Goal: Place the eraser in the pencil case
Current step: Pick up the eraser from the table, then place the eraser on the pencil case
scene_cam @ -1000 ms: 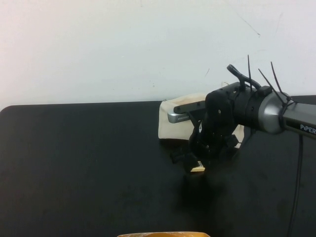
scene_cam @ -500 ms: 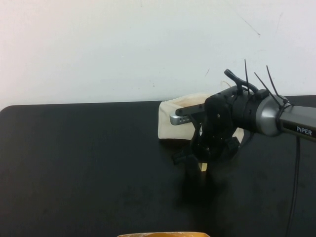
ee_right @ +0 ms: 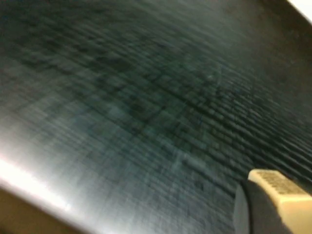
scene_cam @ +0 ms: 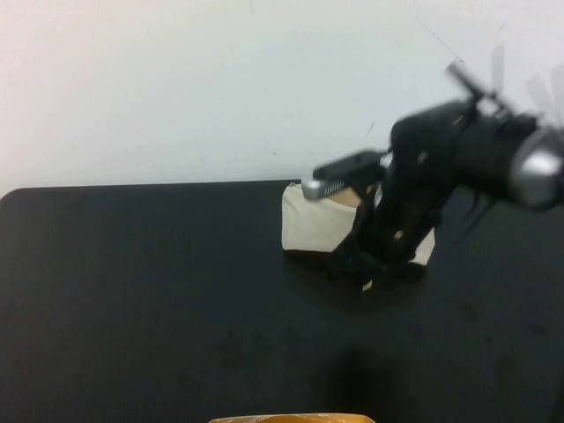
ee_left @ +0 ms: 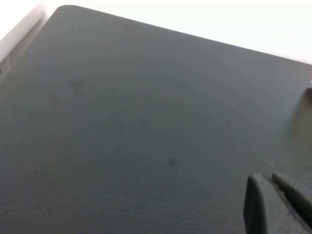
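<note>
The cream pencil case [scene_cam: 308, 226] lies at the back of the black table [scene_cam: 159, 291], partly hidden behind my right arm. My right gripper [scene_cam: 368, 270] hangs just in front of the case, above the table, blurred by motion. It is shut on the yellowish-tan eraser [ee_right: 285, 197], which shows beside a dark finger [ee_right: 243, 209] in the right wrist view; in the high view the eraser [scene_cam: 366, 285] is only a tiny pale speck at the fingertips. My left gripper [ee_left: 271, 183] shows only in the left wrist view, shut and empty over bare table.
A white wall runs behind the table's far edge. A tan object [scene_cam: 291, 419] peeks in at the front edge of the high view. The table's left half [scene_cam: 132, 264] is bare black surface.
My right arm has lifted off the table with the eraser and swung up and back toward the pencil case. The case and the left gripper have not moved.
</note>
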### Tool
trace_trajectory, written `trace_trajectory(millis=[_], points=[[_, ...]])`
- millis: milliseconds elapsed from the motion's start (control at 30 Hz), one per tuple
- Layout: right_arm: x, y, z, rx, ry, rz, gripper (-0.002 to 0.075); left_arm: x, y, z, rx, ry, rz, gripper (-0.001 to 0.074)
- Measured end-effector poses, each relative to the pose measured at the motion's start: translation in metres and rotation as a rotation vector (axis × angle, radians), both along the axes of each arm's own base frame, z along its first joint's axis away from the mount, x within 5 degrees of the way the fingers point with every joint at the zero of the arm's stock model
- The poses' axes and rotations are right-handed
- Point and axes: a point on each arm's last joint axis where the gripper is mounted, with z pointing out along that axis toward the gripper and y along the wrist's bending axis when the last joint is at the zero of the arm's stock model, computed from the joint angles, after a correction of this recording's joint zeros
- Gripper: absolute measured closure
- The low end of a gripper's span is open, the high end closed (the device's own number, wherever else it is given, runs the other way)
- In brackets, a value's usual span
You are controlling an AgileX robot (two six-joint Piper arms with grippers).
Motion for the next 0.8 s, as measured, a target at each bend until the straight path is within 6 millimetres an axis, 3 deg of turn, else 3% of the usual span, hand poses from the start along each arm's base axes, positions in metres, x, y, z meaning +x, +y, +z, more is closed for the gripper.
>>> trace_trajectory(millis=[233, 367, 467, 700, 800], points=[[-0.022, -0.016, 0.096, 0.090, -0.291, 0.102, 0.0609, 0.000, 0.000, 0.000, 0.000, 0.000, 0.000, 0.0737], [-0.014, -0.014, 0.114, 0.147, -0.475, 0.102, 0.0609, 0.000, 0.000, 0.000, 0.000, 0.000, 0.000, 0.0737], [-0.002, -0.009, 0.105, 0.160, -0.527, 0.099, 0.0609, 0.000, 0.000, 0.000, 0.000, 0.000, 0.000, 0.0737], [0.034, -0.017, 0.051, 0.129, -0.458, 0.012, 0.0606, 0.000, 0.000, 0.000, 0.000, 0.000, 0.000, 0.0737], [0.045, -0.025, 0.034, 0.126, -0.424, -0.049, 0.0538, 0.000, 0.000, 0.000, 0.000, 0.000, 0.000, 0.0737]])
